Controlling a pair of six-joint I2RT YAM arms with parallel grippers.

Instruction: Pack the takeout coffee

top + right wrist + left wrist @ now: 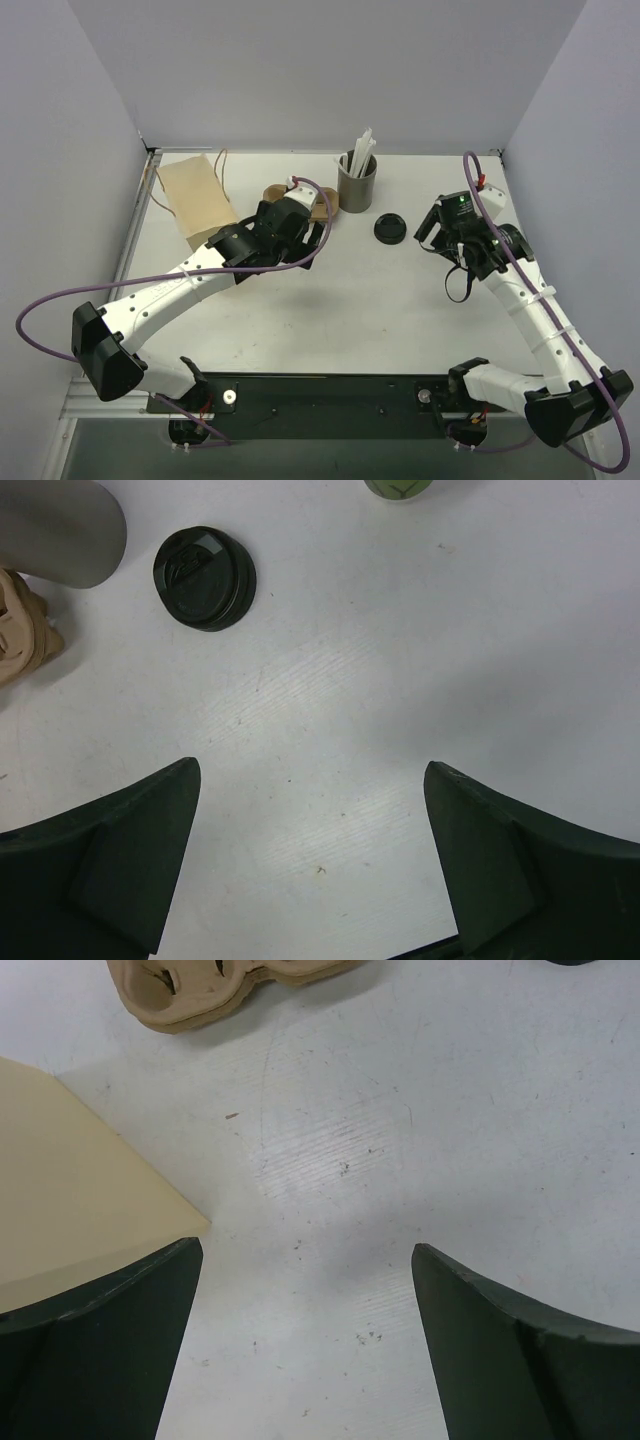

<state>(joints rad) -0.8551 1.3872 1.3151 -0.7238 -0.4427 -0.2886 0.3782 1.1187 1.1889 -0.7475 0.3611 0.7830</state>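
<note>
The round black lid (pixel 390 229) lies flat on the table, apart from the cup; it also shows in the right wrist view (pixel 204 577). Only the edge of the green cup (pixel 398 488) shows, at the top of the right wrist view; I cannot make it out in the top view. My right gripper (pixel 432 222) (pixel 312 766) is open and empty over bare table, right of the lid. My left gripper (pixel 298 196) (pixel 307 1248) is open and empty, well above the table between the paper bag and the pulp carrier.
A brown paper bag (pixel 195 200) (pixel 60 1190) stands at the back left. A tan pulp cup carrier (pixel 325 205) (pixel 200 990) sits beside it, partly under my left wrist. A grey cup of white straws (pixel 357 180) (pixel 60 530) stands behind the lid.
</note>
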